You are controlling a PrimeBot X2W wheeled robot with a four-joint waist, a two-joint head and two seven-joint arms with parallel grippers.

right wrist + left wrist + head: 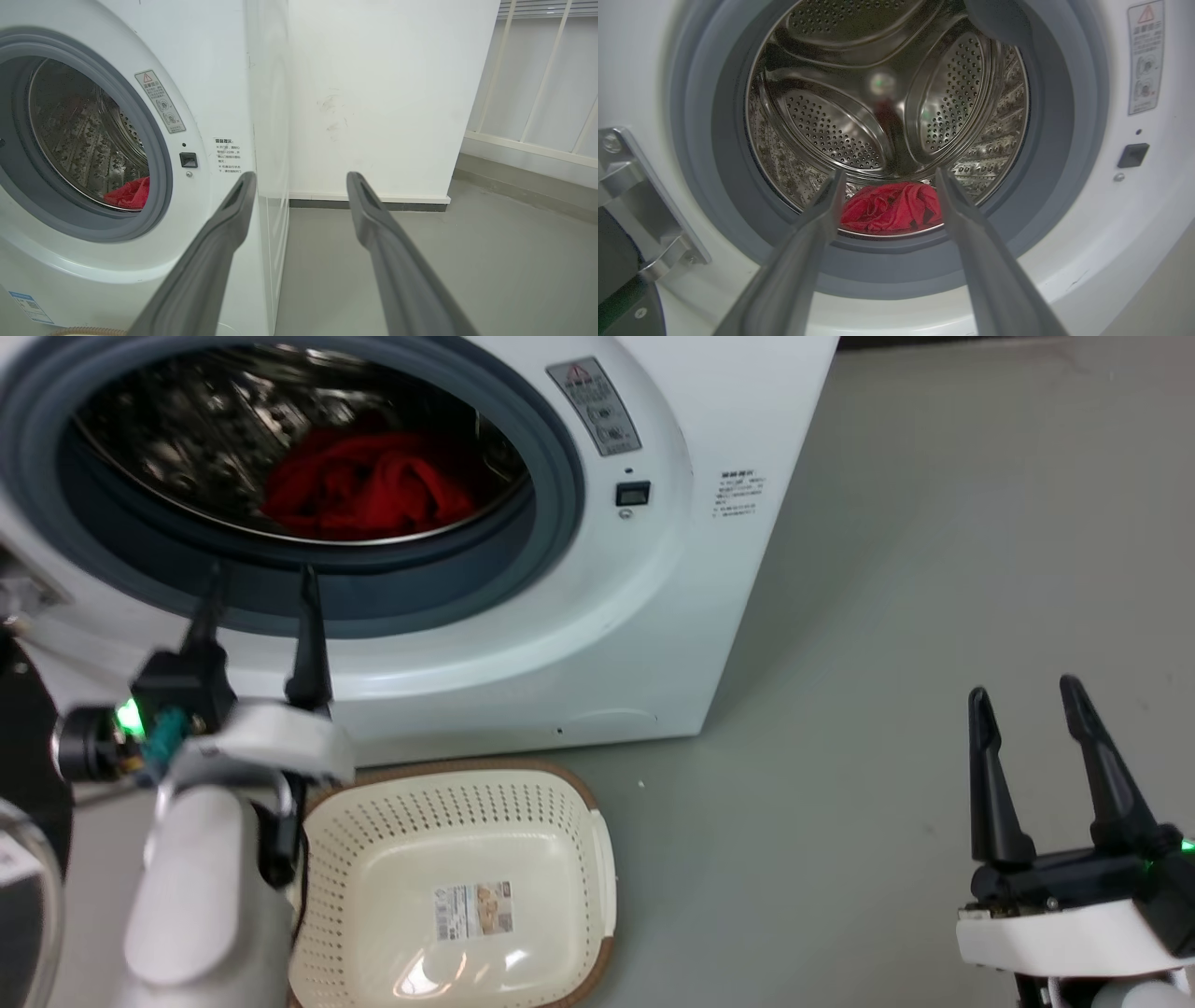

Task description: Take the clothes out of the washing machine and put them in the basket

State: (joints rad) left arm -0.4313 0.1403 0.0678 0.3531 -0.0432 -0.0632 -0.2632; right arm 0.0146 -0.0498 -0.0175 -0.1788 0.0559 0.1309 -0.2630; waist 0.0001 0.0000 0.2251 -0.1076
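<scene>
Red clothes lie crumpled at the bottom of the steel drum of the white washing machine, whose porthole stands uncovered. My left gripper is open, just in front of the grey rubber rim, fingers pointing into the porthole. In the left wrist view the clothes sit between its two fingers, farther in. The cream basket with a brown rim stands on the floor below the porthole, holding nothing but its paper label. My right gripper is open over bare floor at the right, holding nothing. The clothes also peek out in the right wrist view.
The machine's door hinge bracket and dark door edge are at the left. Grey floor stretches right of the machine. A white wall and pale railing stand beyond the machine's side.
</scene>
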